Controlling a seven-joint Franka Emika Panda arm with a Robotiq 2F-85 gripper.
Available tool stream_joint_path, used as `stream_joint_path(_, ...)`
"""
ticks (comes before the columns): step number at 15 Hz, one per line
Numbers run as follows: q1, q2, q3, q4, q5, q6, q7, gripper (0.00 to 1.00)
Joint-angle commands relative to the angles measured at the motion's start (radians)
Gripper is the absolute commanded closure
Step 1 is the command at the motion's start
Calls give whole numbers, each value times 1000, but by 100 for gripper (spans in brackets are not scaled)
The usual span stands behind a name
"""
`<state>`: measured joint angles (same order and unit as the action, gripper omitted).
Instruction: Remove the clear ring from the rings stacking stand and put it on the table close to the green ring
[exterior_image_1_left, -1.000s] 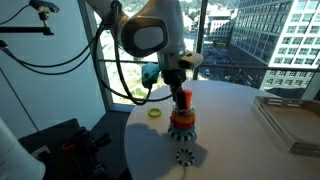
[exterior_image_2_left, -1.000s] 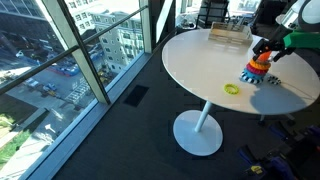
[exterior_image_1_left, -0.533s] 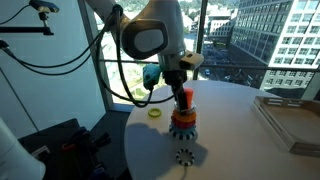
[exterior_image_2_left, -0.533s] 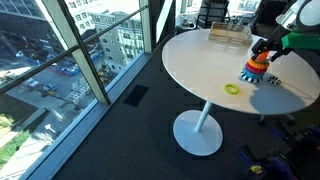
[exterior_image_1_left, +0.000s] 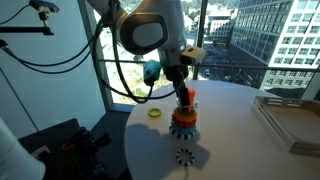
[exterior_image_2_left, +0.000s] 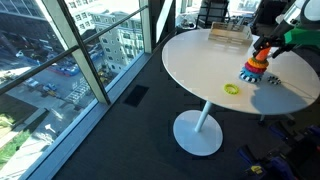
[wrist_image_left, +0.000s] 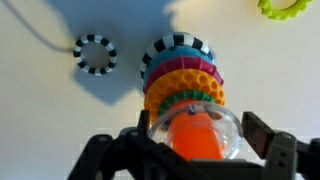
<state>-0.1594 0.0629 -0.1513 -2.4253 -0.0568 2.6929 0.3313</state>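
Hand (wrist_image_left: 196, 136) comes into my wrist view from the bottom edge, its two dark fingers (wrist_image_left: 262, 148) standing on either side of the clear ring (wrist_image_left: 226, 122) and pressed against its rim, so I read it as pinching that ring. The clear ring sits at the very top of the rings stacking stand (wrist_image_left: 180, 85), and the orange-red peg shows through its middle. Below it on the peg I see a stack of coloured rings, orange and green uppermost, then pink and blue, down to a black-and-white toothed base. In an exterior view the hand (exterior_image_1_left: 181, 92) points straight down over the stand (exterior_image_1_left: 182, 122), with the tip of the peg just beside the fingers; the clear ring itself is too faint for me to make out there. A small dark toothed ring (wrist_image_left: 83, 55) lies flat on the white desk (wrist_image_left: 40, 110) near the stand's base, apart from it, and I see it again in an exterior view (exterior_image_1_left: 183, 156) at the near edge of the desk (exterior_image_1_left: 240, 130). The green ring (wrist_image_left: 280, 11) lies flat at the upper right corner of my wrist view, well apart from the stand; in both exterior views (exterior_image_1_left: 155, 113) (exterior_image_2_left: 232, 89) it rests close to the desk's edge. A flat tray (exterior_image_1_left: 290, 120) sits on the desk, well away from the stand.
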Motion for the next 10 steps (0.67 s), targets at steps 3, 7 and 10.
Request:
stream_joint_path(3,2,-103,-8,-28,15,-23,-11,34)
stream_joint_path(7,-1,-166,-1,-40,24,-26,-22,34)
stream_joint_path(10,1,-214,5,-50,40,-20,-38,34)
